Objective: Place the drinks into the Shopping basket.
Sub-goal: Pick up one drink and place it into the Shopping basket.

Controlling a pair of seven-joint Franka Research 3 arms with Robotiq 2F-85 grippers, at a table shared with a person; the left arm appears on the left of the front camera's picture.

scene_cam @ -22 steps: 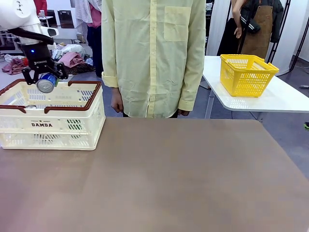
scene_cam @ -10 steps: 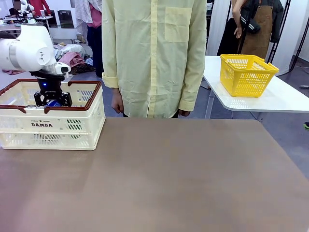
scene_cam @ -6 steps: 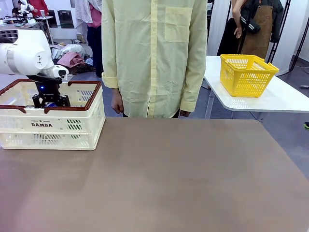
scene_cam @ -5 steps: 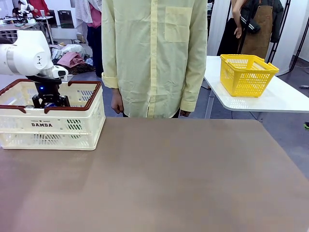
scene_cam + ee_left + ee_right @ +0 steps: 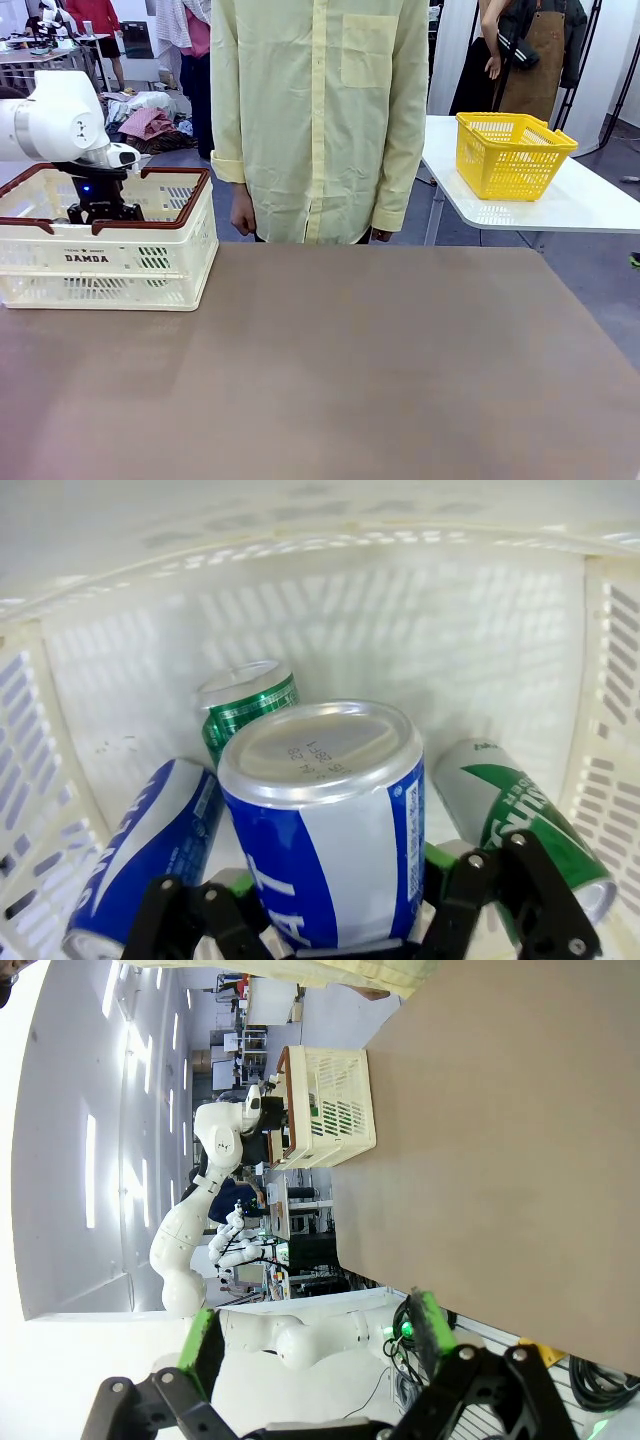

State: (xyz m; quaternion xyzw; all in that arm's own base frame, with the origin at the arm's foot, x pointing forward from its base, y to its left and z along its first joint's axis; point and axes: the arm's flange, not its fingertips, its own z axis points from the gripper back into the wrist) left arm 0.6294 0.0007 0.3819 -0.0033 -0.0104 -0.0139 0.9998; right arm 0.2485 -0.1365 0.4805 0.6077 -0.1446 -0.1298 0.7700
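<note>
- Basket (image 5: 150, 262) sits at the table's left edge, the left gripper (image 5: 97, 213) lowered inside it, clenched on a blue can (image 5: 322, 825).
- Three more cans lie on the basket floor: a green one (image 5: 245, 708) behind, another blue one (image 5: 150, 855) and another green one (image 5: 520, 815) to either side.
- Risk: letting go here could drop the held can onto its neighbours, denting it or sending it rolling.
- Right gripper (image 5: 312, 1345) hangs released over the table edge, holding nothing.
</note>
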